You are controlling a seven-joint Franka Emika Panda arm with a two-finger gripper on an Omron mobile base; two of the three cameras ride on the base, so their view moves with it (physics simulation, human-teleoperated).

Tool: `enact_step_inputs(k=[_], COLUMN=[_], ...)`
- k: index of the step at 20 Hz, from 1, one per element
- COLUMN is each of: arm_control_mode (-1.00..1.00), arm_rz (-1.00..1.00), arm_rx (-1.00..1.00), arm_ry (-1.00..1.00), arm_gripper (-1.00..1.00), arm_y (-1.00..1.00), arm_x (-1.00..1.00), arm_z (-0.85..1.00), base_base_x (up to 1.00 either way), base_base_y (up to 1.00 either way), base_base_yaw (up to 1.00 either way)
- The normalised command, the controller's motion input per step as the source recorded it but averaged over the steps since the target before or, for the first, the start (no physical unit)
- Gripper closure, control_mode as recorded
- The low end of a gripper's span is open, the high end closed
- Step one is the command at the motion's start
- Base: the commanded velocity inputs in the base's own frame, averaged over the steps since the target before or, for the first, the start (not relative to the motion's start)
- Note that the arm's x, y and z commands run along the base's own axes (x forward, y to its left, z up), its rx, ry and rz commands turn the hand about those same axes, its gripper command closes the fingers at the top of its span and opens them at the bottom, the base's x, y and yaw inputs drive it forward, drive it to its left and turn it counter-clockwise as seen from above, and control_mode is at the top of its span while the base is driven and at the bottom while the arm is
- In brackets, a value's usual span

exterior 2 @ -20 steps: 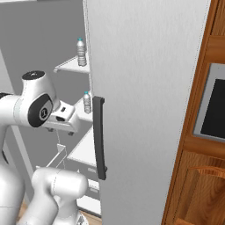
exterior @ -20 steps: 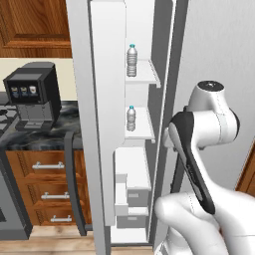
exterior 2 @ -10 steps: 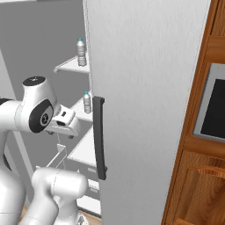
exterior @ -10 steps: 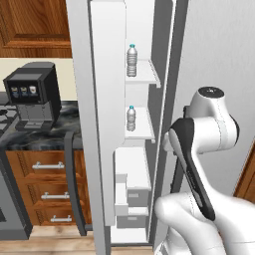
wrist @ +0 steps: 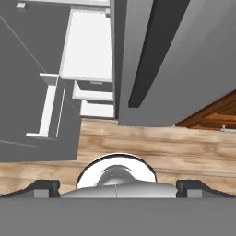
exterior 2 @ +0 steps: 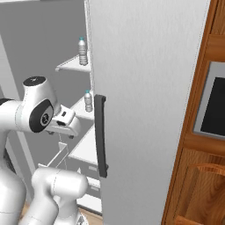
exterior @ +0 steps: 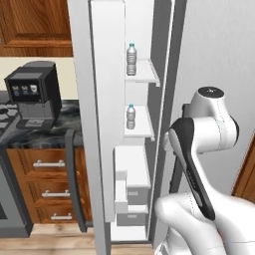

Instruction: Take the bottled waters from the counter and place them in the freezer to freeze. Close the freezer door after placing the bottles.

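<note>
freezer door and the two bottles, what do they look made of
The freezer door looks like light-grey brushed metal outside, going by its faint vertical grain, with a dark bar handle, perhaps plastic. The bottled waters look like clear plastic: see-through bodies, teal caps, any labels too small to read.

- The gripper [wrist: 118,186] showed in the hand view as two dark tips at the bottom corners, their lengths cut off by the grey band; whether anything sat between them could not be told.
- In the right base view the closed door beside the freezer filled much of the picture, leaving a strip of shelves beside the door's left edge.
- The lower bottled water [exterior 2: 88,101] stood just left of the door's edge there.
- Any labels on the bottled waters [exterior: 131,59] were too small to read.
- The counter [exterior: 50,132] ran behind the open freezer door, and the left frame edge cut it off.
- The door handle [wrist: 152,50] ran off the top of the hand view.
</note>
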Motion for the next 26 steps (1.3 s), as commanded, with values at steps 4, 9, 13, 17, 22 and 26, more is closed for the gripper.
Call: enact_step_inputs(k=[4, 9, 13, 17, 22, 26], arm_control_mode=[1.0, 1.0, 1.0, 1.0, 1.0, 1.0], arm_rz=[0.0, 0.0, 0.0, 0.0, 0.0, 0.0], arm_rx=[0.0, 0.0, 0.0, 0.0, 0.0, 0.0], arm_ry=[0.0, 0.0, 0.0, 0.0, 0.0, 0.0], arm_gripper=[-1.0, -1.0, -1.0, -1.0, -1.0, -1.0], arm_y=[0.0, 0.0, 0.0, 0.0, 0.0, 0.0], arm_x=[0.0, 0.0, 0.0, 0.0, 0.0, 0.0], arm_z=[0.0, 0.0, 0.0, 0.0, 0.0, 0.0], base_base_x=[-0.64, -0.5, -0.28, -0.35, -0.35, -0.46], base_base_y=[0.01, 0.14, 0.21, 0.52, 0.55, 0.46], base_base_yaw=[-0.07, -0.16, -0.27, -0.28, -0.14, -0.04])
